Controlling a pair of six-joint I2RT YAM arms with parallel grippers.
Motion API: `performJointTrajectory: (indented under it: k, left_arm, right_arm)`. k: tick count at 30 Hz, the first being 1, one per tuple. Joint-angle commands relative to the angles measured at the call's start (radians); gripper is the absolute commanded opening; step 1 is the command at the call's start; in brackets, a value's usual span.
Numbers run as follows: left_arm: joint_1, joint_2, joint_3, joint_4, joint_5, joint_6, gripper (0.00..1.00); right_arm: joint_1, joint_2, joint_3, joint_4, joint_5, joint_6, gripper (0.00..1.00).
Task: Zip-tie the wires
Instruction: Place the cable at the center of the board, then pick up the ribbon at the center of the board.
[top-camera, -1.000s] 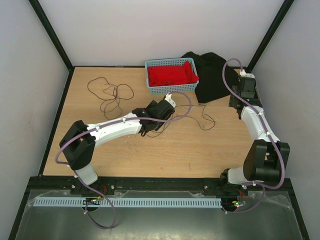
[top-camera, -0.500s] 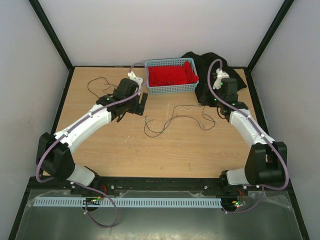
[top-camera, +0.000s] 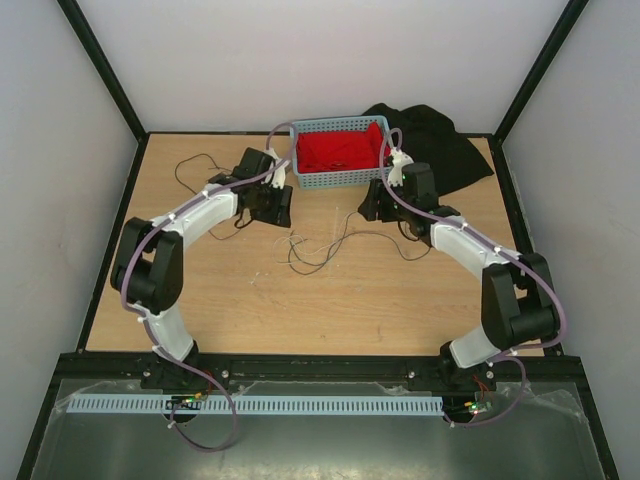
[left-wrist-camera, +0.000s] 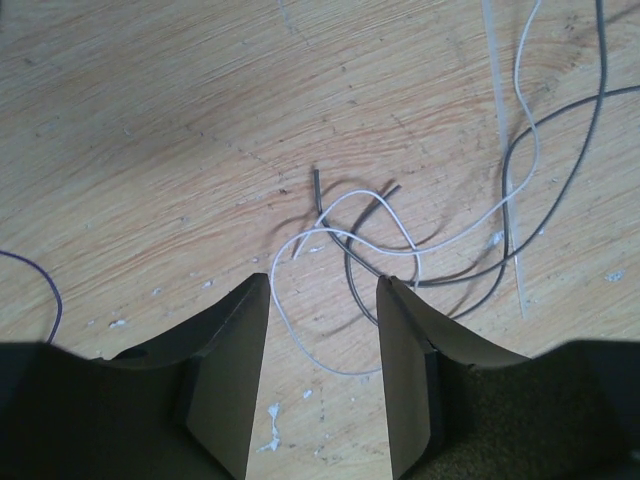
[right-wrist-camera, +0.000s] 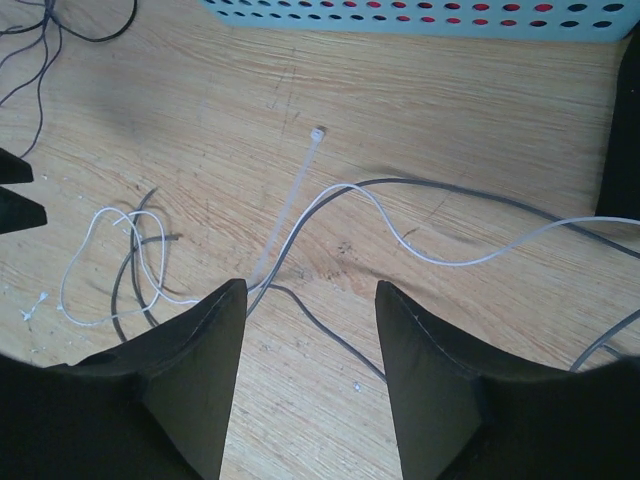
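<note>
From above, the wires (top-camera: 322, 248) sprawl in loose loops on the wooden surface (top-camera: 200, 300), mid-way between the two arms and a little nearer than the blue basket (top-camera: 340, 178) holding a red cloth (top-camera: 340, 148). A second tangle of thin strands (top-camera: 205, 172) lies apart, toward the far left. The left claw (top-camera: 283, 207) sits at the left end of the central bunch, the right claw (top-camera: 368, 205) at its right end, the left pointing roughly down, the right tilted well forward. A black cloth (top-camera: 440, 160) is heaped in the far right corner

From the left wrist, the left claw (left-wrist-camera: 322, 285) stands partly open with nothing gripped. The wires (left-wrist-camera: 507, 200) lie flat on the wood just ahead of it, a pale strand looping into the gap between the fingers (left-wrist-camera: 240, 370), two cut ends just beyond. A clear zip tie (left-wrist-camera: 503, 150) lies straight at the right

From the right wrist, the right claw (right-wrist-camera: 310, 290) is likewise parted and holding nothing. The wires (right-wrist-camera: 470, 193) sweep across in front of it, the curly end off to the left, and the zip tie (right-wrist-camera: 292, 200) slants from its head near the basket down toward the left finger
</note>
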Motion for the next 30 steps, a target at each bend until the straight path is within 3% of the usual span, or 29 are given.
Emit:
performJointTrajectory:
  k: [1, 11, 16, 21, 30]
  left_arm:
    - [0.023, 0.034, 0.041, 0.013, 0.063, 0.014, 0.49]
    - [0.038, -0.12, -0.114, 0.067, -0.03, -0.052, 0.55]
    - [0.068, -0.254, -0.211, 0.124, -0.021, -0.107, 0.65]
    - [0.081, -0.397, -0.275, 0.146, -0.064, -0.123, 0.83]
    - [0.125, -0.558, -0.344, 0.177, -0.064, -0.154, 0.89]
  right_arm:
    - [0.01, 0.033, 0.024, 0.04, -0.01, 0.008, 0.64]
    - [0.144, 0.233, 0.22, -0.009, 0.214, -0.069, 0.63]
    - [0.178, 0.374, 0.344, -0.048, 0.297, -0.082, 0.64]
    - [0.192, 0.511, 0.451, -0.072, 0.337, -0.083, 0.62]
    - [0.218, 0.608, 0.516, -0.118, 0.419, -0.072, 0.56]
